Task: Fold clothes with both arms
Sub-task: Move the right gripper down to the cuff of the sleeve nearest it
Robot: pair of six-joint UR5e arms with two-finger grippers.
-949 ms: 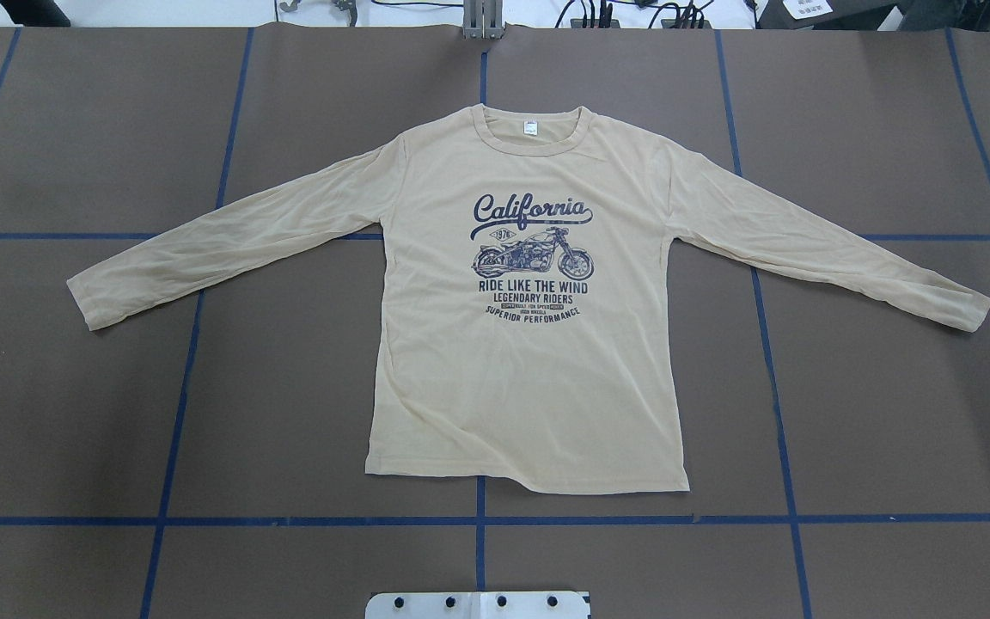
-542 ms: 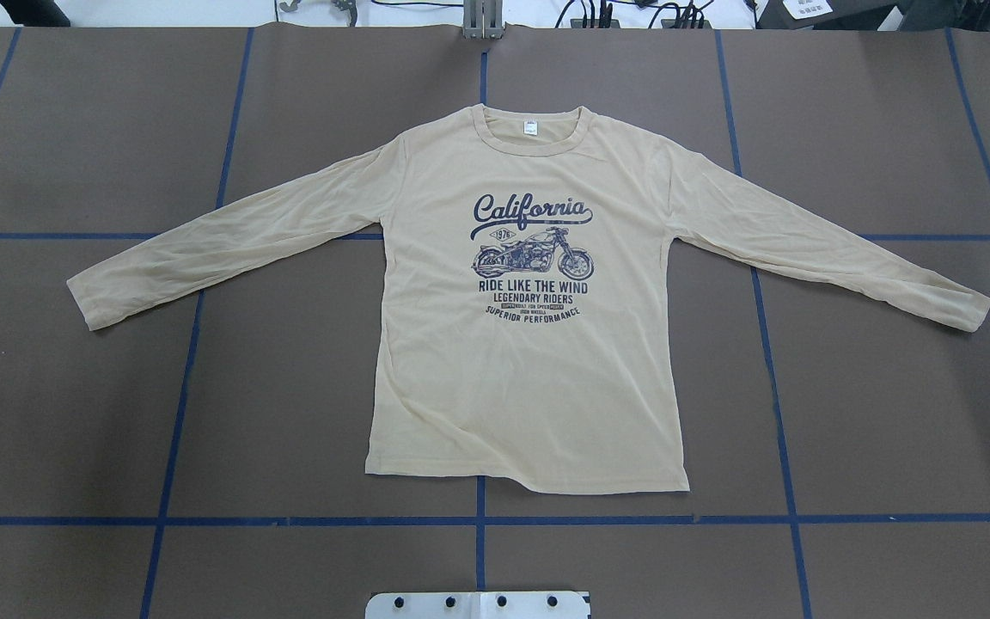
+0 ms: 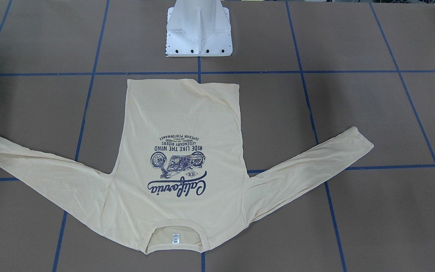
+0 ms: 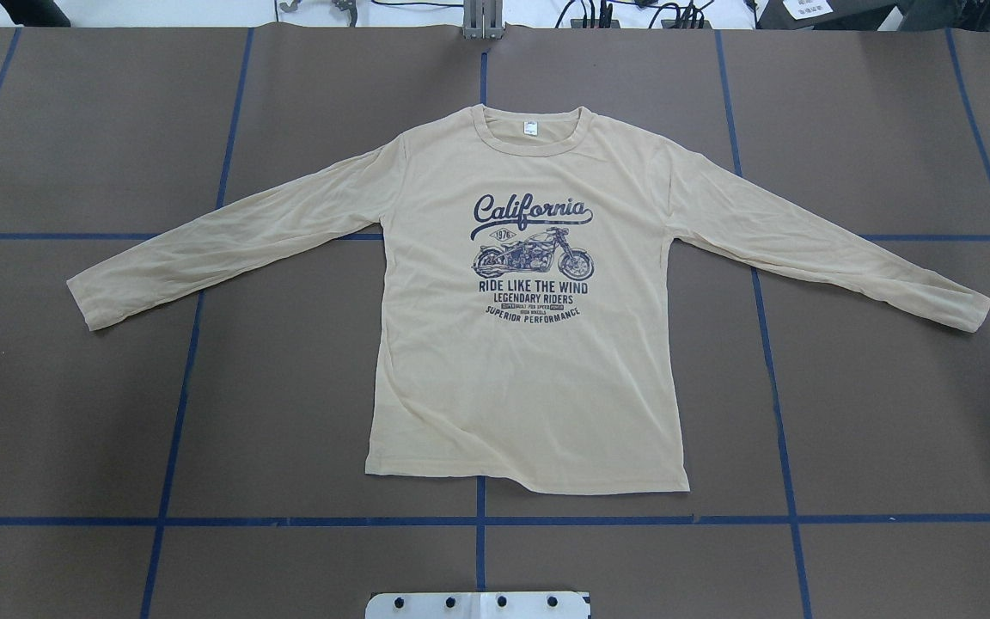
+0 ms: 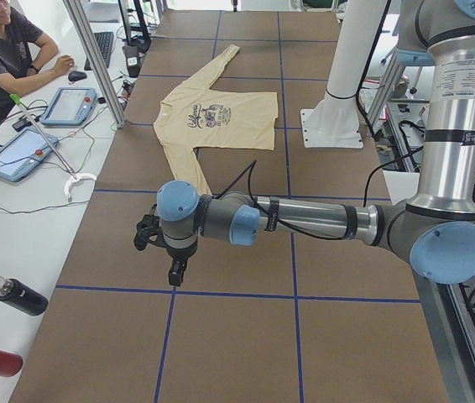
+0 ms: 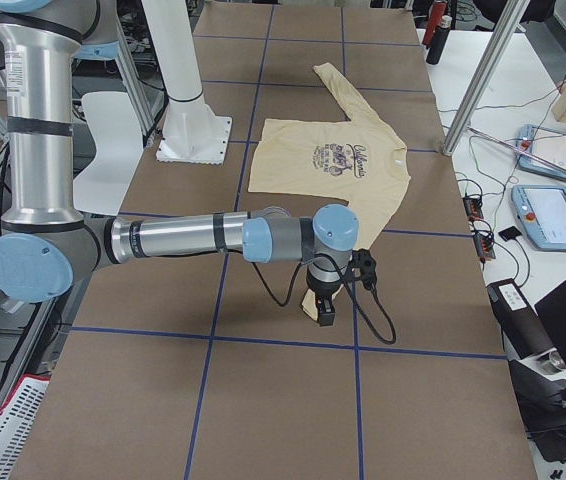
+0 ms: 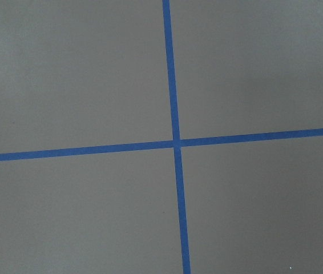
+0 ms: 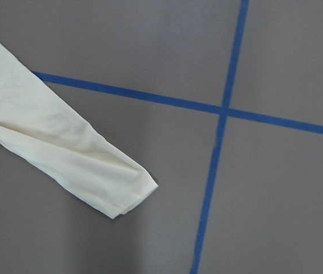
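- The left arm [image 5: 305,220] reaches out high over the brown table [image 4: 74,413], past the end of the shirt's left sleeve [image 4: 203,249].
- The left gripper [image 5: 175,277] points down at the table, apart from the shirt. It shows only from the side, so I cannot tell if its fingers are apart or together.
- The camera on that wrist sees two blue tape lines [image 7: 176,142] crossing on the table.
- The shirt [image 4: 529,387] lies flat in the middle of the table, picture side up, with both sleeves spread wide. Its neck is on the far side from the robot. Its bottom edge is near the white base [image 4: 478,604].
- The right sleeve [image 4: 830,254] slants out to the right. Its cuff [image 8: 121,194] lies flat on the table, near a tape cross.
- The right arm [image 6: 183,237] reaches out well above the table too. The right gripper [image 6: 323,315] hangs well above that cuff, pointing down. I cannot tell if its fingers are apart or together, but it does not touch the cloth.
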